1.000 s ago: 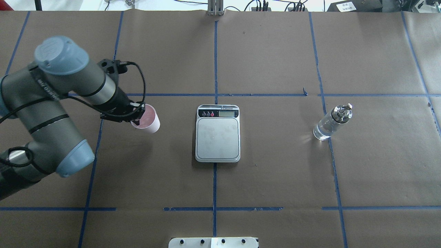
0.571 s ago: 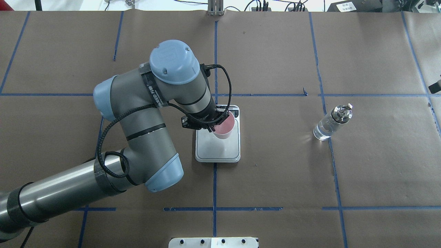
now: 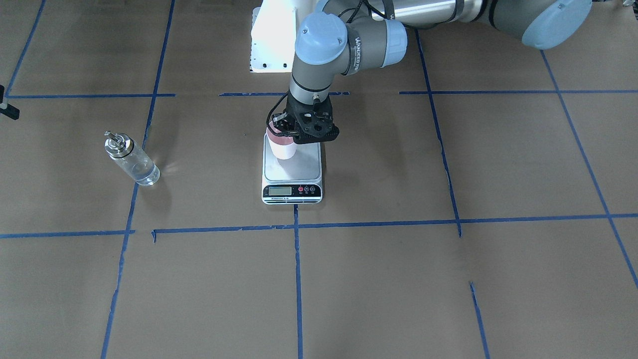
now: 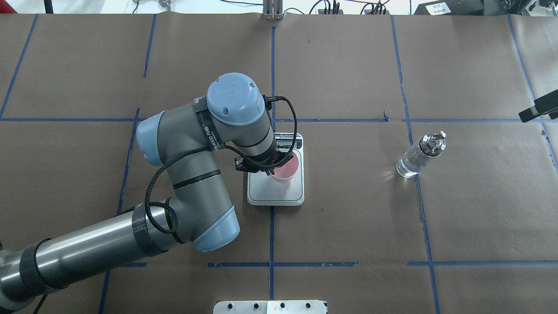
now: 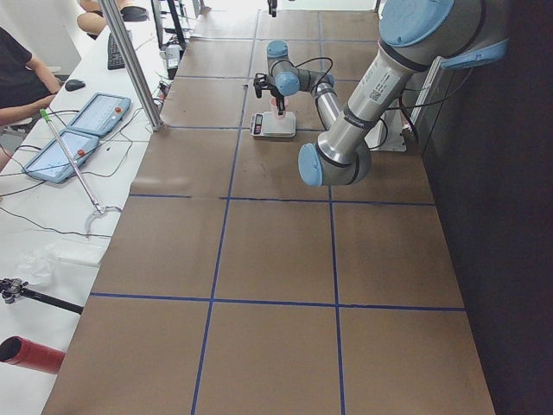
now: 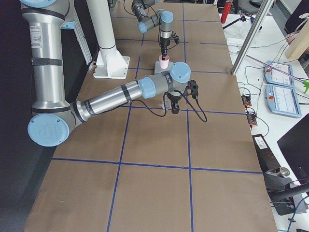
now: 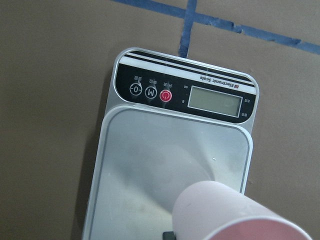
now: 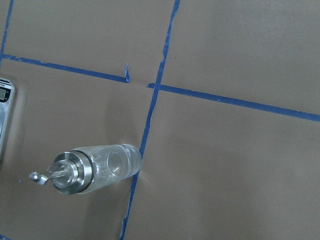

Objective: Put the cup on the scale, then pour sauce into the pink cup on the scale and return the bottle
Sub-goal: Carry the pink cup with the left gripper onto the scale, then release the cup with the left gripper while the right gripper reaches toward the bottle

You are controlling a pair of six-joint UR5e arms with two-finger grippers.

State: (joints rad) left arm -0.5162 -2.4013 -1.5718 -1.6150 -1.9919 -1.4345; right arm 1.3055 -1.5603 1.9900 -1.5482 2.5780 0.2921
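Note:
My left gripper (image 4: 273, 169) is shut on the rim of the pale pink cup (image 4: 287, 167) and holds it upright at the far right part of the scale's silver plate (image 4: 266, 189). I cannot tell whether the cup's base touches the plate. In the front view the cup (image 3: 282, 147) sits under the gripper (image 3: 295, 135) on the scale (image 3: 294, 172). The left wrist view shows the cup (image 7: 225, 212) over the plate (image 7: 150, 165). The clear glass bottle (image 4: 417, 158) with a metal pourer stands to the right, also in the right wrist view (image 8: 97, 169). My right gripper (image 4: 538, 109) hangs near the bottle; its jaws are open.
The table is brown paper with a blue tape grid (image 4: 272, 120). The robot's white base plate (image 4: 269, 307) is at the near edge. The scale's display and buttons (image 7: 200, 97) face away from the robot. Operators' tablets (image 5: 73, 130) lie on a side bench.
My left arm carried the cup from the table's left across to the scale and lowered it. My right gripper has come into view at the right edge.

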